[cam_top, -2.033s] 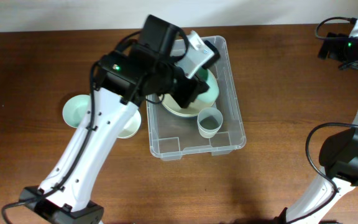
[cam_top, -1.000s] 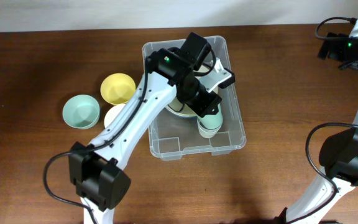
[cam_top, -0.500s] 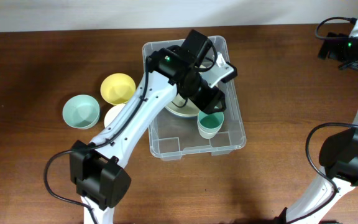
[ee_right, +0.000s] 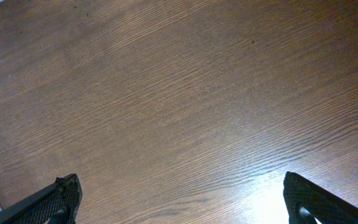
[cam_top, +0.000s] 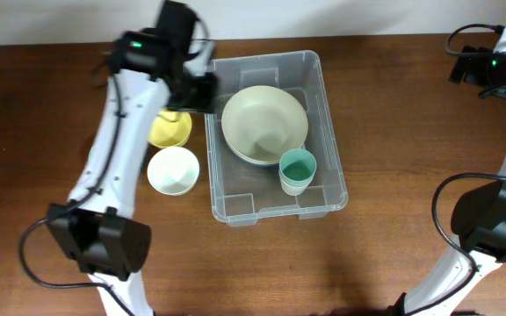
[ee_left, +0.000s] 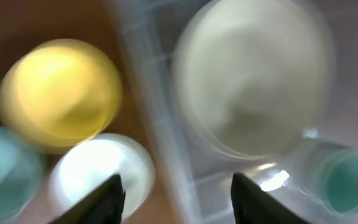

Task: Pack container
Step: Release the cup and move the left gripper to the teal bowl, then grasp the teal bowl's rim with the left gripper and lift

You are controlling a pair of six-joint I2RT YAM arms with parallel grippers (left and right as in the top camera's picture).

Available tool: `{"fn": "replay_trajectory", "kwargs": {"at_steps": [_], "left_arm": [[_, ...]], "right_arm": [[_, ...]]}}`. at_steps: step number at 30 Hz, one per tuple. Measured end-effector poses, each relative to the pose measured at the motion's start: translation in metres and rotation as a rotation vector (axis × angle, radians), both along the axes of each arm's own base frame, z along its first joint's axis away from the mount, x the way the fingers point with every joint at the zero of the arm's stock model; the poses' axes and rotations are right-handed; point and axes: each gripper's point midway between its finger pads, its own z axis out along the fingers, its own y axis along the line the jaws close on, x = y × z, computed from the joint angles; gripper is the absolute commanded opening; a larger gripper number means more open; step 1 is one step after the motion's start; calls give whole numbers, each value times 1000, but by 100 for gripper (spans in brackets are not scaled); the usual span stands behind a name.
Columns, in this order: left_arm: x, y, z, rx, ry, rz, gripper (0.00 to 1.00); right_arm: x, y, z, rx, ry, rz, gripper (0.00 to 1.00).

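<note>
clearly spread and empty, the left gripper (ee_left: 178,198) hovers at the container (cam_top: 244,200) edge; the right gripper (ee_right: 179,194) gapes too.

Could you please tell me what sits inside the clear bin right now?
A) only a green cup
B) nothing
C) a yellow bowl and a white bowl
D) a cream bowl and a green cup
D: in the overhead view, the cream bowl and the green cup both lie within the walls of the bin.

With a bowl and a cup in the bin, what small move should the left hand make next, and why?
Probably shift the left hand over the green bowl and lower: it is open and empty, and that bowl sits close by outside the container.
</note>
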Motion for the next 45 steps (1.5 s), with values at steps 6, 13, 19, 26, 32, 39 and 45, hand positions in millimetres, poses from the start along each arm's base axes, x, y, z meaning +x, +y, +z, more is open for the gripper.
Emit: {"fn": "replay_trajectory", "kwargs": {"at_steps": [6,13,19,26,32,39,45], "left_arm": [[-23,99,-8,159,139,355,94],[-26,176,-6,135,144,783,94],[-24,201,-5,97,120,983,92],[-38,226,-18,106,170,1093,91],[-55,242,-57,136,269,1082,90],[-51,231,-101,84,310,904,89],[-67,221,-142,76,377,834,84]], "right_arm": [[0,0,0,0,0,0,99],[0,0,0,0,0,0,99],[0,0,0,0,0,0,99],[0,0,0,0,0,0,99],[0,0,0,0,0,0,99],[0,0,0,0,0,0,99],[0,0,0,0,1,0,99]]}}
